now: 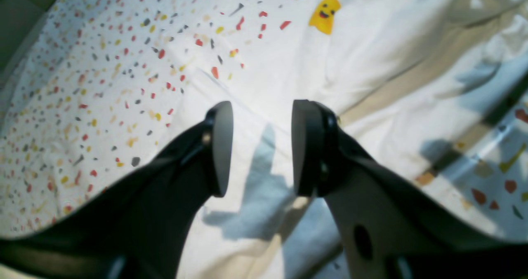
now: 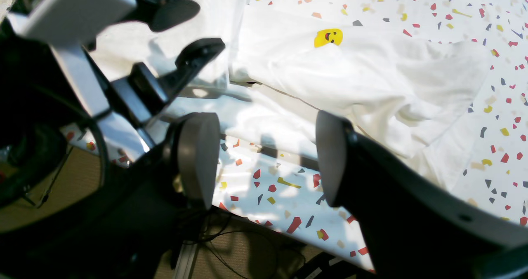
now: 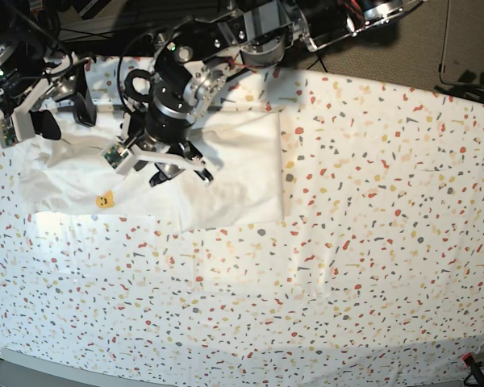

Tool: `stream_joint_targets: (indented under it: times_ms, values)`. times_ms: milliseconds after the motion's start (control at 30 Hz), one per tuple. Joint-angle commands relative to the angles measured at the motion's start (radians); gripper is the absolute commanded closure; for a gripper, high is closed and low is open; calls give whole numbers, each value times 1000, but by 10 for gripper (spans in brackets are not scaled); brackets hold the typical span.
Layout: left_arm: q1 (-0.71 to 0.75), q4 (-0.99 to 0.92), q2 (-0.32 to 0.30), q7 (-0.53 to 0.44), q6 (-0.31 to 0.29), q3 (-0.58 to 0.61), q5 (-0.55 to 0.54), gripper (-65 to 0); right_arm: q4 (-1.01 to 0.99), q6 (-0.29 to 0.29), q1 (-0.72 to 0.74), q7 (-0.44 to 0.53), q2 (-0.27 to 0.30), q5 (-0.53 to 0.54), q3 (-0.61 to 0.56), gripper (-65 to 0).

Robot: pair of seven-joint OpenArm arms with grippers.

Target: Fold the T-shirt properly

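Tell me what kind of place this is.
Probably a robotics lab or test bench, not a home: two robot arms work over a table under a speckled tablecloth, a white T-shirt lies spread for folding, and cables trail on the carpet below.

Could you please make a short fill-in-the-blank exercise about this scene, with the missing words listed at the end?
1. The small smiling figure printed on the white T-shirt has the colour ____.
2. The jaws of the left gripper stand ____, with nothing between them.
3. In the base view, the T-shirt lies on the ____ side of the speckled tablecloth.
4. The right gripper holds ____ between its jaws.

Missing words: yellow; open; left; nothing
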Motion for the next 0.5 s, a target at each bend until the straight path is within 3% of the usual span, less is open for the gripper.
stream_joint_targets:
  times_ms: [0,133,200,333,467]
  values:
    - [-21,22,19,-22,8,0,32,-232,16,4,0,21,11,13,6,-366]
    - [-66,22,19,33,8,-1,57,-232,16,4,0,47,11,-13,7,-366]
    - [-95,22,20,68,7,-2,71,-232,16,4,10,72,11,-88,7,-366]
    - [-138,23,21,102,8,-2,200,-232,16,-26,83,68,12,-256,7,-366]
    - [-172,23,21,145,8,-26,233,-232,-7,-34,145,42,31,-270,7,-366]
